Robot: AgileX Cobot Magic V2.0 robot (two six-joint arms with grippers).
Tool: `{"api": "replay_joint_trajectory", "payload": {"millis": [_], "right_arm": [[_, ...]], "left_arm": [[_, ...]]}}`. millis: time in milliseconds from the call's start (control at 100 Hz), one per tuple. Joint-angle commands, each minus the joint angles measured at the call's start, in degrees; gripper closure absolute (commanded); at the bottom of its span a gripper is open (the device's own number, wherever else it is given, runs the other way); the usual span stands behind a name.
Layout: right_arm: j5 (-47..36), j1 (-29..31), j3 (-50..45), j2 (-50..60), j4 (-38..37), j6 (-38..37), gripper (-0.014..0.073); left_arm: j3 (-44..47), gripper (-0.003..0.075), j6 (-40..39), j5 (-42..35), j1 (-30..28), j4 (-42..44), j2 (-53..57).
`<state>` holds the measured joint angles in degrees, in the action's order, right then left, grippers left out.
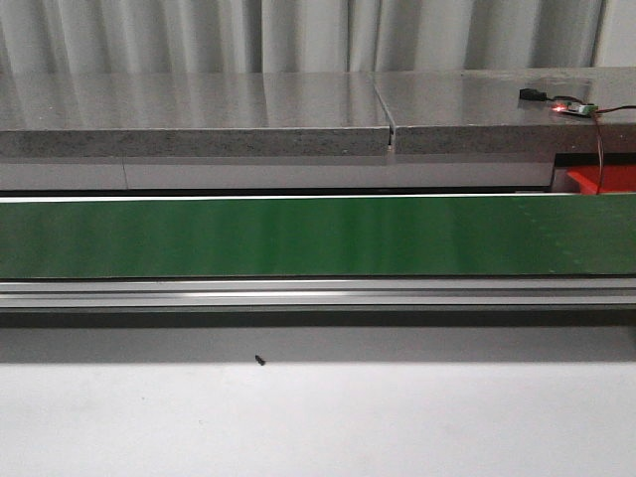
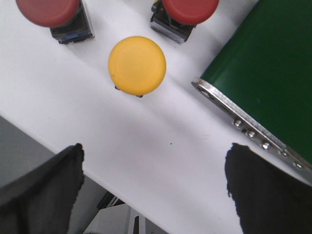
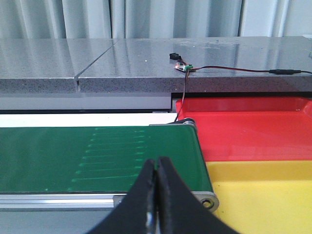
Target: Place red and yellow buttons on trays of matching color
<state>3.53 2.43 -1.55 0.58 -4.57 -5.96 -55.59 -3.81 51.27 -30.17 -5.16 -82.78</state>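
1. Your left gripper is spread wide and empty: in the left wrist view its two dark fingers sit well apart over the white table, with nothing between them.
2. From that gripper, the yellow button stands ahead at roughly 12 o'clock, upright on the table and near, but untouched.
3. Two red buttons lie beyond it: one at about 11 o'clock, the other at about 1 o'clock. Both are cut off by the picture edge, and each stands apart from the yellow one.
4. The green belt with its metal rail runs at about 2 o'clock from the left gripper.
5. Your right gripper has its fingers pressed together, holding nothing, and hangs over the near end of the belt.
6. From the right gripper, the yellow tray lies at about 3 o'clock, just past the belt's end; the red tray lies at about 1 o'clock, behind the yellow one. Both look bare where visible.
7. Judging from this, you are at the first pick and no button is placed yet.
8. The next move likely calls for bringing the left gripper forward and down until the fingers straddle the yellow cap, then closing. Mind the red neighbours.
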Motion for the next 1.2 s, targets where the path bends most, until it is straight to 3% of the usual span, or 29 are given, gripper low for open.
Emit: {"api": "replay_joint_trajectory", "payload": {"millis": [0, 230, 980, 1190], "right_arm": [[-4.35, 0.44, 0.78, 1.12, -0.71, 0.08, 0.0661], [-4.35, 0.44, 0.78, 1.12, -0.71, 0.08, 0.0661], [-4.35, 0.44, 0.78, 1.12, -0.71, 0.08, 0.0661], [-4.35, 0.44, 0.78, 1.12, -0.71, 0.08, 0.0661]], "left_arm": [[-1.87, 0.0226, -0.46, -3.19, -0.15, -0.33, -0.09], [-1.97, 0.0260, -0.53, -8.34, -0.15, -0.24, -1.23], [-8.37, 0.0261, -1.78, -7.99, -0.15, 1.05, -13.83], [-8.37, 0.0396, -1.78, -8.32, -0.15, 1.35, -14.74]]}}
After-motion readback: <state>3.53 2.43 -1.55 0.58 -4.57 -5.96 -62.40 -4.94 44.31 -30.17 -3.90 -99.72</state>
